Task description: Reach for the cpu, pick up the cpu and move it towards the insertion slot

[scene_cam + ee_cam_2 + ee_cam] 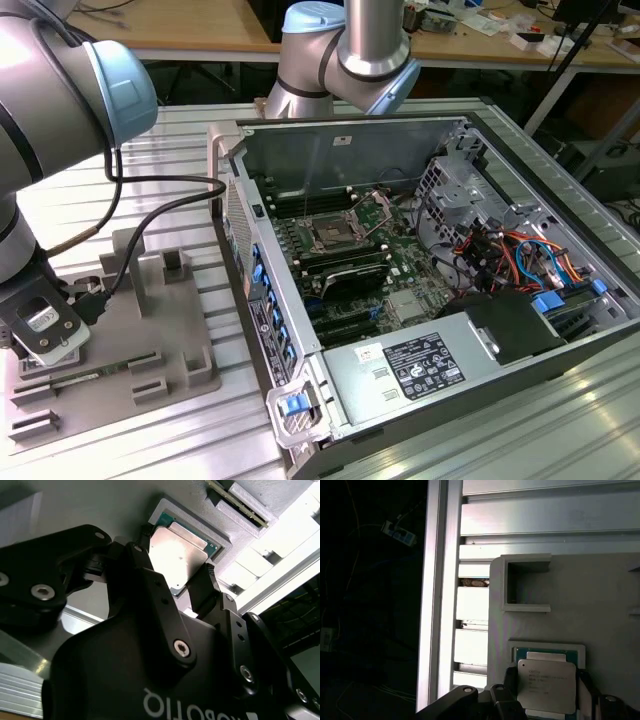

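In both wrist views the cpu (547, 676) (179, 550) is a pale silver square with a green rim behind it. It lies at the framed nest of the grey plastic plate (605, 595). I cannot tell whether it has left the nest. My gripper (547, 685) (175, 562) is shut on the cpu, with a black finger against each of two opposite edges. In the exterior view the gripper (48, 335) hangs low over the plate (150, 330) at the exterior view's left. The insertion slot (330, 236) sits on the motherboard inside the open computer case, well to the right.
The case's tall side wall (240, 260) stands between the plate and the motherboard. Raised blocks (175, 265) rise from the plate, and a memory stick (60, 380) lies in it. A black cable (160, 208) trails from the arm. The ribbed aluminium table (560, 420) carries everything.
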### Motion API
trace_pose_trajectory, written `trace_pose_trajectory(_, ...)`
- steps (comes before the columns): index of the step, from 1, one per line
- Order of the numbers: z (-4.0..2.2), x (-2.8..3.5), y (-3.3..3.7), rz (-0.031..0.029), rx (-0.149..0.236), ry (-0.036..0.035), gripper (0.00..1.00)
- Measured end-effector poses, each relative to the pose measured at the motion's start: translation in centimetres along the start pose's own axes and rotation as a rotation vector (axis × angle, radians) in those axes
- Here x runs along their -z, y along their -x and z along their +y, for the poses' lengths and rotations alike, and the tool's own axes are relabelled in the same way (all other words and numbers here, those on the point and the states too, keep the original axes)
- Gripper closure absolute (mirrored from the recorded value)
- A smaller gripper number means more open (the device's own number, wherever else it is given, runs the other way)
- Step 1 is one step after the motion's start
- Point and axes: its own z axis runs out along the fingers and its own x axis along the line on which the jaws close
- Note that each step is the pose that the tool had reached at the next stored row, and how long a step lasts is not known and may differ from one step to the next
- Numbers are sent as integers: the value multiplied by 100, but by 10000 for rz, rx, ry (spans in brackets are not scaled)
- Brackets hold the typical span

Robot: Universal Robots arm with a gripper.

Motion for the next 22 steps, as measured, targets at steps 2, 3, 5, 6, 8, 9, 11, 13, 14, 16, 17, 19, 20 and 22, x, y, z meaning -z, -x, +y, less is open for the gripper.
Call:
trace_pose_trajectory(2, 1, 15, 0, -2, 0, 2, 45)
trace_pose_trajectory(3, 2, 40, -1, 2, -1, 1, 45)
trace_pose_trajectory(5, 3, 81, 0, 3, 0, 0, 45)
trace_pose_trajectory(6, 4, 100, 0, 2, -1, 0, 45)
trace_pose_trajectory(8, 6, 147, -1, 3, -1, 0, 45)
trace_pose_trajectory(9, 7, 164, -1, 3, 0, 0, 45)
trace_pose_trajectory(11, 8, 193, 0, 2, 0, 1, 45)
trace_pose_trajectory(13, 8, 193, 0, 0, 0, 2, 45)
trace_pose_trajectory(14, 8, 194, 0, 2, 0, 1, 45)
trace_pose_trajectory(16, 8, 195, 0, 3, 0, 0, 45)
trace_pose_trajectory(17, 8, 210, -1, 7, 0, -2, 45)
trace_pose_trajectory(19, 10, 237, -1, 4, -1, -1, 45)
trace_pose_trajectory(20, 10, 240, 0, 3, 0, 0, 45)
trace_pose_trajectory(22, 10, 240, 0, 2, 0, 1, 45)
